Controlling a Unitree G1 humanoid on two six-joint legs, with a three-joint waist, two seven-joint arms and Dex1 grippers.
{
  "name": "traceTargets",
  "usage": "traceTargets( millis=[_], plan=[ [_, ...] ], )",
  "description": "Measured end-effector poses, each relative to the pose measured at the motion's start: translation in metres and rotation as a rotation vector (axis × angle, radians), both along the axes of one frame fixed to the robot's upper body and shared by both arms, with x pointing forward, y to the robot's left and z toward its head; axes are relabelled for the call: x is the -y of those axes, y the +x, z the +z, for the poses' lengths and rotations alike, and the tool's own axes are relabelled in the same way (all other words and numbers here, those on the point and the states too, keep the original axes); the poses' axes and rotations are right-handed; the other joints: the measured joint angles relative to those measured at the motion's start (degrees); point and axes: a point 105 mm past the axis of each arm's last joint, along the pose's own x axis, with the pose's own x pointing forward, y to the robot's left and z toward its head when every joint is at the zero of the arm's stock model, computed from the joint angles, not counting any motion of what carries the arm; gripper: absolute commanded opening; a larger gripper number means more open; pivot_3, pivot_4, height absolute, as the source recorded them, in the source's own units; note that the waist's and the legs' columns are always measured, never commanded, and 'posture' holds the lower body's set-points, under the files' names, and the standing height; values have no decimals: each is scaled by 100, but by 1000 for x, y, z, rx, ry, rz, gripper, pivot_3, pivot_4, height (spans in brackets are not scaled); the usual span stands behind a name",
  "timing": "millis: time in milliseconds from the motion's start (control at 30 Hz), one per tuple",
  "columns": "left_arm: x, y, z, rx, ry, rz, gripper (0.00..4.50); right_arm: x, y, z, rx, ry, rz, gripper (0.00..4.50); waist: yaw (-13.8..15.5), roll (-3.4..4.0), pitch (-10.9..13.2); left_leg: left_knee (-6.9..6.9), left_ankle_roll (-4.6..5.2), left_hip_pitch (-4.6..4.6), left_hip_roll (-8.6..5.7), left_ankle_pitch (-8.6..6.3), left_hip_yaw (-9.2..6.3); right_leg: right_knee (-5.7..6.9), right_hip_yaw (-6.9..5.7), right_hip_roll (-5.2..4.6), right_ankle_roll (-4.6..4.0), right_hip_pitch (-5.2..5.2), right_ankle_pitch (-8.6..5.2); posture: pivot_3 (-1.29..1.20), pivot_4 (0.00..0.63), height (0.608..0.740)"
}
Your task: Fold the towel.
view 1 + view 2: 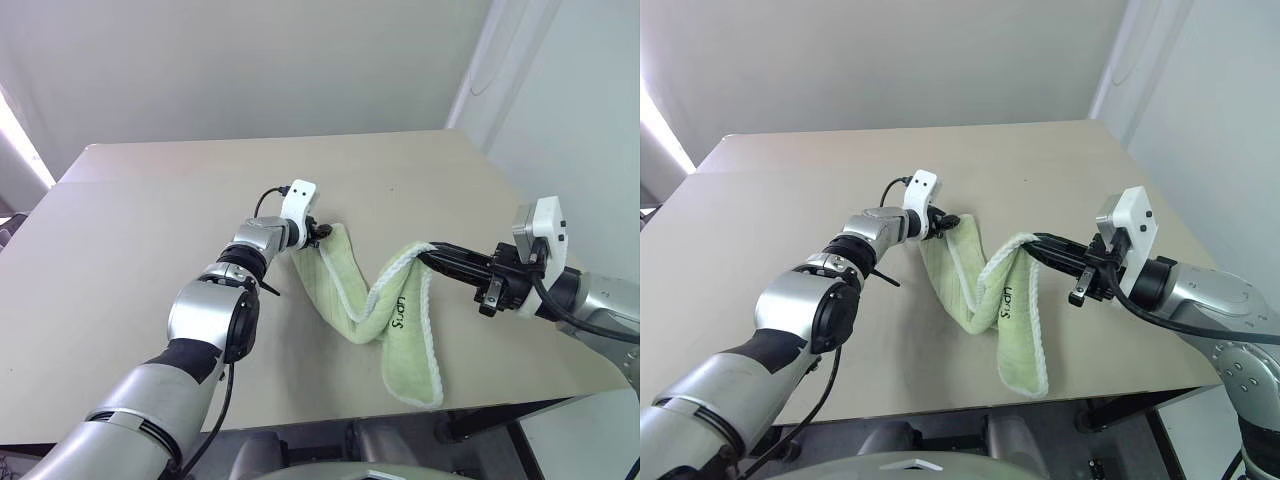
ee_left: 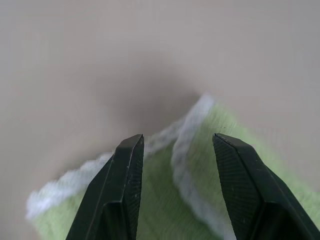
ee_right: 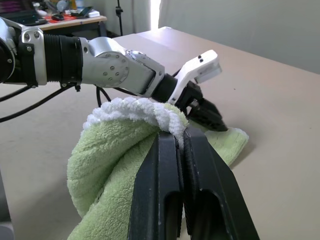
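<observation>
Right gripper [image 3: 180,137]: jaws pinched tight on the white stitched edge of the towel [image 1: 400,320], holding that fold lifted off the table [image 1: 150,240]. From the head camera the right gripper [image 1: 432,256] sits at about 3 o'clock of the scene, fingers pointing toward 9 o'clock, the raised towel edge bunched at their tips.

Left gripper [image 2: 175,145]: jaws part-open, nothing clamped. The two black fingers [image 2: 122,185] straddle the towel's far corner, white edging running between them, cloth lying flat on the table under them. Can't tell if the tips touch the cloth. In the head view the left gripper [image 1: 322,232] is near scene centre, pointing toward 3 o'clock, right at the towel's far end.

Towel: light yellow-green terry, white border. Runs from the left gripper's end down toward 5 o'clock, kinks up to the pinched fold at the right gripper, then drops toward 6 o'clock, with the near end lying close to the table's front edge. Dark printed logo [image 1: 397,311] shows on the near strip, just below the lifted fold. Twisted, not flat.

Table: plain beige top, towel in its right half.
</observation>
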Motion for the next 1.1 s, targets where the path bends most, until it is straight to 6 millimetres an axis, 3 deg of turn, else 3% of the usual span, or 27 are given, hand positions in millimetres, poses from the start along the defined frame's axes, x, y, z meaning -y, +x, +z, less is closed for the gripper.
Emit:
traceTargets(
  millis=[133,333,467,600,700,867,1100],
  plan=[
    [6,-9,-16,-45,14,-26,2300,1,1,0,2,-4,-6,0,11,0,0,0,0,0,0,0,-1,0,-1,1,-1,0,0,0,0,712],
    [14,-13,-19,-57,5,-51,2300,1,2,0,4,-5,-18,0,6,0,0,-1,0,0,0,0,-1,0,-1,1,-1,2,-1,0,0,712],
    [15,-14,-19,-59,-6,-53,1408,2,2,0,3,-6,-26,0,10,0,0,0,0,1,0,0,0,-1,-1,0,-1,5,-1,0,0,712],
    [18,-14,-17,-60,-44,-63,52,2,2,-1,4,-7,-33,0,6,0,0,-1,0,0,0,0,-1,-2,-1,0,-1,5,-1,0,0,712],
    [18,-13,-14,-55,-74,-64,52,2,2,-1,4,-7,-34,0,2,0,0,-1,0,0,0,0,0,-2,-1,0,-1,5,-1,0,0,712],
    [13,-1,18,-12,-289,-18,52,2,4,-3,4,-24,-40,0,-8,-1,1,-1,0,1,0,0,-1,-2,-2,1,-1,4,-1,0,0,712],
    [-10,13,64,56,-412,-5,52,3,5,-6,6,-48,-43,0,-11,-1,1,-2,0,2,0,0,-1,-4,-2,0,0,4,-1,0,0,712]
  ],
)
